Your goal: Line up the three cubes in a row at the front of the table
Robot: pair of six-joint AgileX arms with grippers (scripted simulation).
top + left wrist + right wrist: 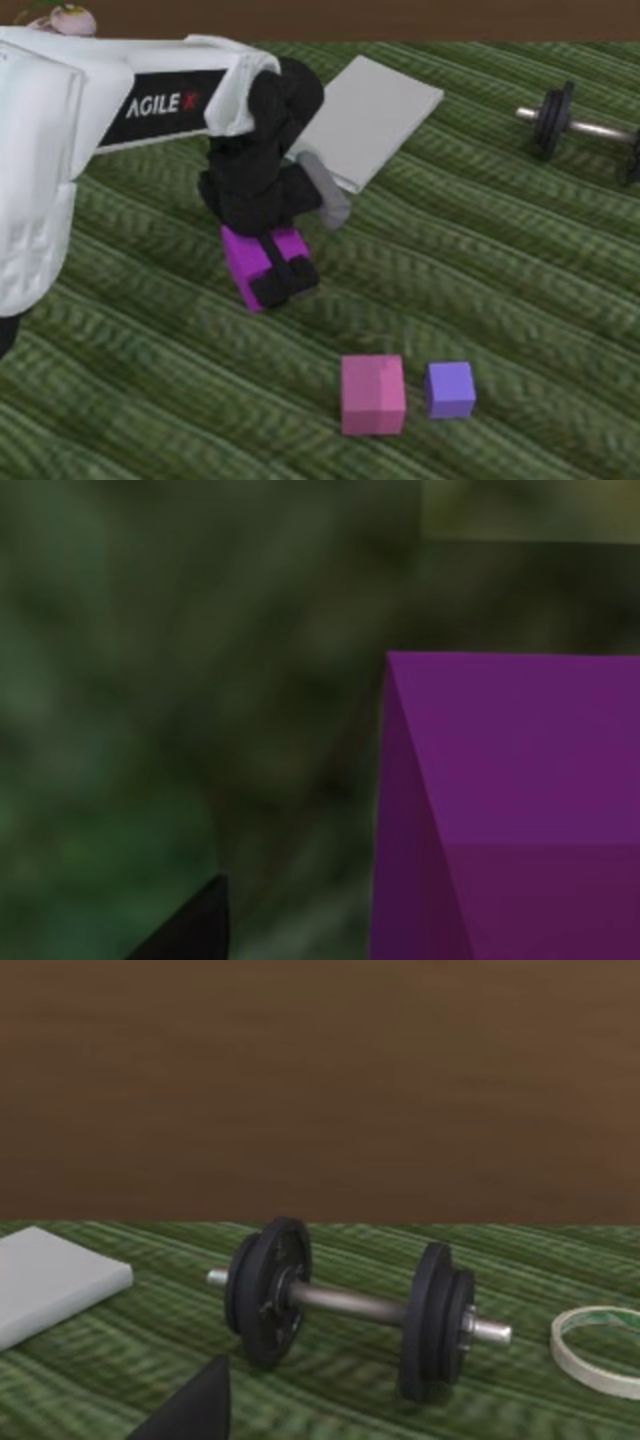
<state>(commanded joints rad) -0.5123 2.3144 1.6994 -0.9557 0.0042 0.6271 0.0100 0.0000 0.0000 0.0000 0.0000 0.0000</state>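
The magenta-purple cube [240, 255] sits on the green cloth table [500, 280] left of centre, turned at an angle. My left gripper [285, 280] reaches down over it, open, its black fingers astride the cube's near part. In the left wrist view the cube [510, 800] fills one side and a gap shows between it and one fingertip [195, 930]. The pink cube [372, 395] and the small blue-violet cube [450, 389] stand side by side near the front, slightly apart. My right gripper is out of the top view. Its wrist view shows one fingertip [195, 1410] set wide, holding nothing.
A flat grey-white book [375, 115] lies at the back, just behind my left arm. A black dumbbell [575, 125] rests at the back right, and the dumbbell [350, 1305] also shows in the right wrist view, with a tape roll [597, 1350] beside it.
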